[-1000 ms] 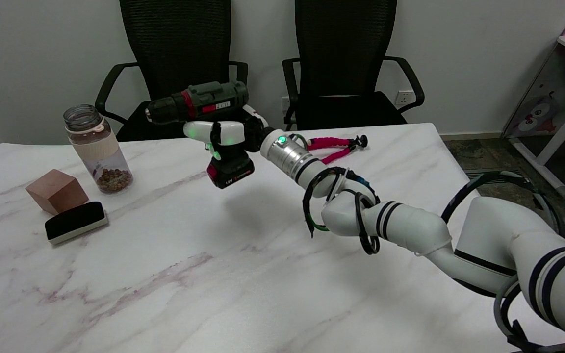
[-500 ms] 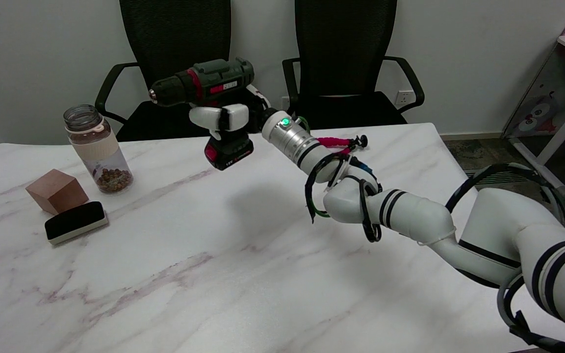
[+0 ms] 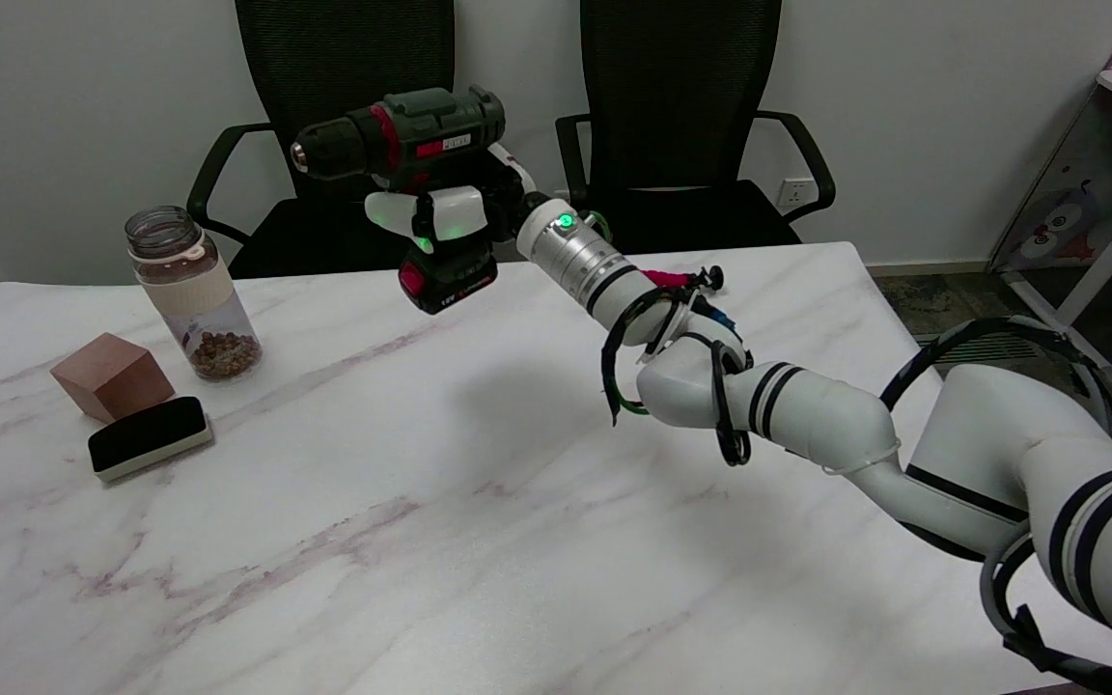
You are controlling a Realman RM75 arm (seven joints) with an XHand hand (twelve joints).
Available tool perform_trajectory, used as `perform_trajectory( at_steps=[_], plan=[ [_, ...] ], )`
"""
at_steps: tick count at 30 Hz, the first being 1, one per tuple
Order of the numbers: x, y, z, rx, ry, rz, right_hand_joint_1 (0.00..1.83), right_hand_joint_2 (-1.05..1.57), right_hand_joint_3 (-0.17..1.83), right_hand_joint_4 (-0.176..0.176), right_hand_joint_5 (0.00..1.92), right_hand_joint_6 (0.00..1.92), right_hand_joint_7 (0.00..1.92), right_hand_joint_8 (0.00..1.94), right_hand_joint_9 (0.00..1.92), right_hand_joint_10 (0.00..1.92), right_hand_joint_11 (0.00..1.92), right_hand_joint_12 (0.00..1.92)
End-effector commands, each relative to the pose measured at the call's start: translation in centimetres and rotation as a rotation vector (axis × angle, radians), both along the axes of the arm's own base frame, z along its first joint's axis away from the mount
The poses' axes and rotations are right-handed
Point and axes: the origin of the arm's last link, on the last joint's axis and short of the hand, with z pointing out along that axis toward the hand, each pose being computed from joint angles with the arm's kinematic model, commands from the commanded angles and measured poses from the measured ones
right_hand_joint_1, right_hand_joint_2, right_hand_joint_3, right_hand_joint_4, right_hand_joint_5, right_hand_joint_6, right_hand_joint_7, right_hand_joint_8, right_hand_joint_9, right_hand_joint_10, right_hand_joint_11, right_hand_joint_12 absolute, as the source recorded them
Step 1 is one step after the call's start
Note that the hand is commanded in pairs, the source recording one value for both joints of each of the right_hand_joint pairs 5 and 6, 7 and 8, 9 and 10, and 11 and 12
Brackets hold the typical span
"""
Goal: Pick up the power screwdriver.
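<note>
Gripping the power screwdriver (image 3: 402,145) by its handle, the right hand (image 3: 450,217), fingers wrapped closed around it, holds the tool clear above the table (image 3: 421,502), chuck pointing left.

office | two black mesh chairs (image 3: 681,116) | marble-look table (image 3: 344,541) | wall socket (image 3: 793,193)

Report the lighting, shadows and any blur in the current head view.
Head view: soft, even light overall; the image is sharp, with no motion blur on the right hand or the power screwdriver it holds in the air. A diffuse grey shadow lies on the marble table below them. The jar shows only faint reflections; a green light glows on the wrist.
</note>
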Motion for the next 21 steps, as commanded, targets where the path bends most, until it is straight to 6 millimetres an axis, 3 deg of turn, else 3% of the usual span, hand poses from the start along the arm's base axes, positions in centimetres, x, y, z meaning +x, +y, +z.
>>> perform_trajectory(
  at_steps=[1,9,14,21],
  plan=[
    [1.4,-0.2,0.1,-0.008,-0.066,0.013,1.40,1.13,0.94,0.037,1.62,1.62,1.62,1.62,1.92,1.92,1.78,1.78],
    [2.8,-0.5,0.5,-0.011,-0.103,0.032,1.21,1.56,0.66,0.051,1.74,1.74,1.74,1.74,1.92,1.92,1.85,1.85],
    [3.9,-0.1,0.0,0.018,-0.112,0.056,1.20,1.57,0.67,0.053,1.76,1.76,1.76,1.76,1.92,1.92,1.88,1.88],
    [3.4,0.9,-0.9,0.052,-0.123,0.052,1.19,1.57,0.70,0.057,1.77,1.77,1.77,1.77,1.92,1.92,1.92,1.92]
  ],
)
